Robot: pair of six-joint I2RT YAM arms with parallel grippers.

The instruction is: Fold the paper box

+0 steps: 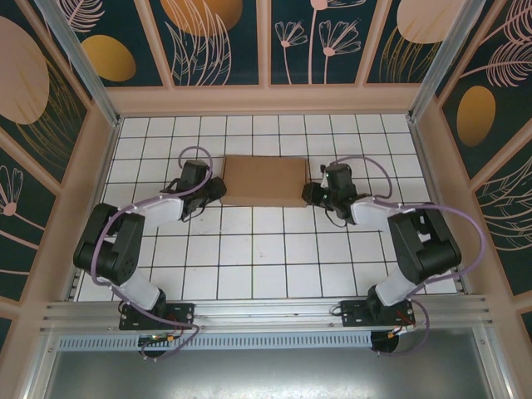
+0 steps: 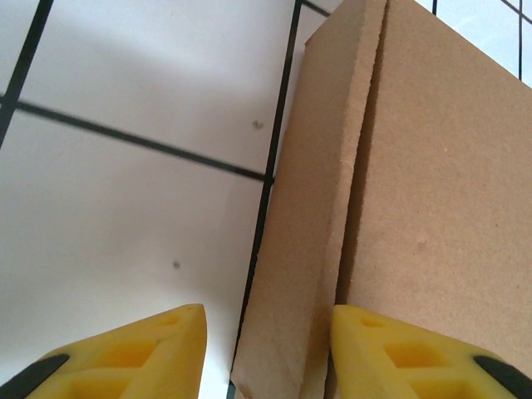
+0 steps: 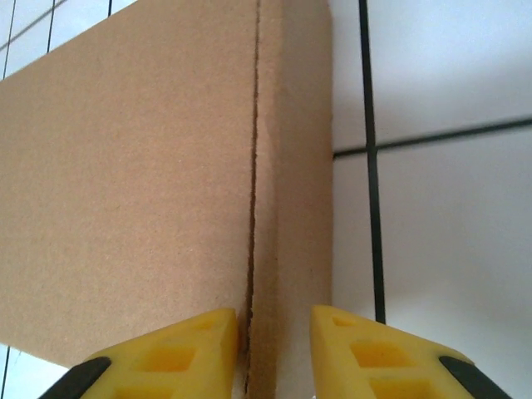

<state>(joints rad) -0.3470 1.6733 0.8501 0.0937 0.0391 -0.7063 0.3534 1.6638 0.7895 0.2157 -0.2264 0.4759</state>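
Observation:
The paper box [image 1: 264, 179] lies flat and closed on the tiled table, plain brown cardboard. My left gripper [image 1: 218, 189] is at its left edge. In the left wrist view the yellow fingers [image 2: 158, 349] stand apart around the box's side wall [image 2: 303, 216], with a strip of white tile between the outer finger and the wall. My right gripper [image 1: 312, 194] is at the box's right edge. There its fingers [image 3: 366, 349] sit close on either side of the edge strip [image 3: 291, 166] beside the lid seam. Whether they press on it I cannot tell.
White tiles with black grid lines cover the table [image 1: 249, 258]. Dark floral walls stand around it on the left, back and right. A metal rail [image 1: 266, 312] with both arm bases runs along the near edge. Open tiles lie in front of the box.

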